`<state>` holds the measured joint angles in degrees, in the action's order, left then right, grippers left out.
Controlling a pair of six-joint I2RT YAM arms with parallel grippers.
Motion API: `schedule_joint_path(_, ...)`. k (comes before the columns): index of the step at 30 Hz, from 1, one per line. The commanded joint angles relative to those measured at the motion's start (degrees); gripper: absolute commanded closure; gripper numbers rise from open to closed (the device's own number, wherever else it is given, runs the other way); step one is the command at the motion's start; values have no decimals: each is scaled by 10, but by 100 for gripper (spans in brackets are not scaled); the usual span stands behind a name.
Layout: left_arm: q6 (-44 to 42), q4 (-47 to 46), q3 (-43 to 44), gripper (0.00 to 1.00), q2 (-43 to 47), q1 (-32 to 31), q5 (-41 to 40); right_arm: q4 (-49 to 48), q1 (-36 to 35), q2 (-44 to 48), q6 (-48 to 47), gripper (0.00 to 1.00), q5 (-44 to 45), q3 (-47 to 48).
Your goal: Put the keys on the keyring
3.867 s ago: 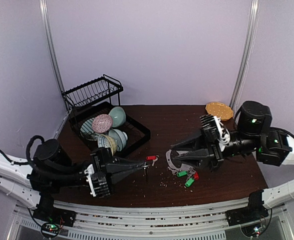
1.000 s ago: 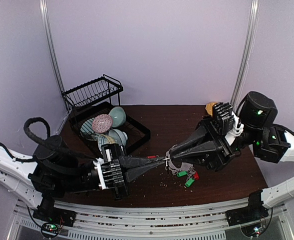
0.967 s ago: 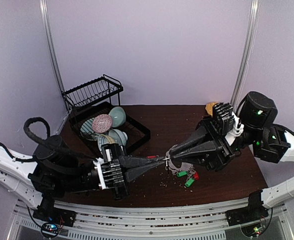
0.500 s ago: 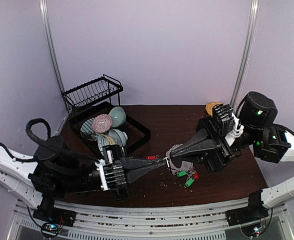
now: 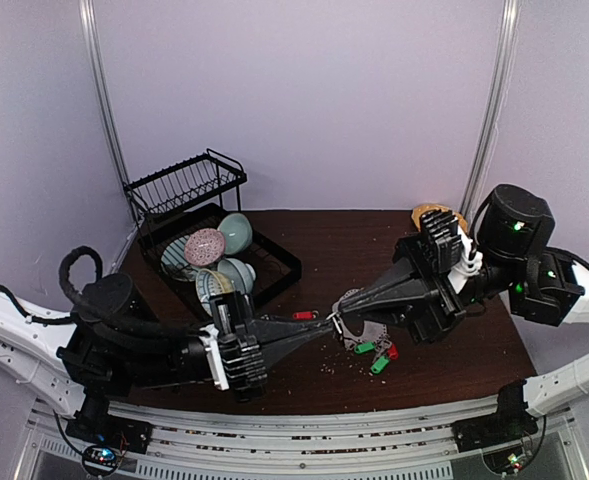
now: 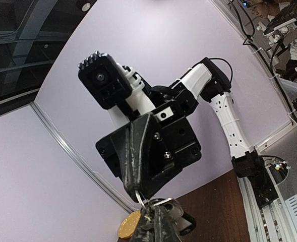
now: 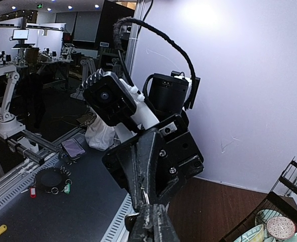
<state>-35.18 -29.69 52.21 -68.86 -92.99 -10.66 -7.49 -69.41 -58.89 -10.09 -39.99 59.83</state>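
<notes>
My left gripper point(image 5: 324, 323) and right gripper point(image 5: 338, 319) meet tip to tip above the table's middle. The left is shut on a small silver key point(image 6: 169, 204). The right is shut at the same small piece, high above the keyring point(image 5: 358, 334), which lies flat on the table; a thin wire point(image 6: 137, 197) shows between the right fingers point(image 6: 133, 171). Green tags point(image 5: 378, 365) and a red tag point(image 5: 392, 352) lie on the table at the ring's front side. A red-tagged key point(image 5: 304, 315) sits just behind the left fingers. In the right wrist view the left fingers point(image 7: 149, 166) pinch a small metal loop point(image 7: 145, 195).
A black dish rack point(image 5: 214, 235) with bowls and plates stands at the back left. A yellow-orange plate point(image 5: 436, 212) lies at the back right behind the right arm, also in the left wrist view point(image 6: 128, 225). Small crumbs dot the brown table point(image 5: 324, 368) near the ring.
Since 3.9 s ago both grippers rose and came together at the middle. In the last second the left gripper edged right, up to the right gripper's tips.
</notes>
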Motion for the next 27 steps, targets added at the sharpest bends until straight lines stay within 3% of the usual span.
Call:
schedule_joint_path(1, -27, -31, 2, 100, 1, 3, -31, 39, -3, -1, -24, 92, 12, 13)
schedule_joint_path(7, -39, -38, -6, 100, 3, 2, -52, 49, -4, 8, -42, 82, 3, 7)
schedule_joint_path(19, -38, -50, -9, 100, -1, 2, -51, 36, -4, 3, -38, 77, 11, 2)
schedule_joint_path(27, -27, -43, -7, 100, -2, 3, -45, 9, -4, 10, -30, 89, 19, -9)
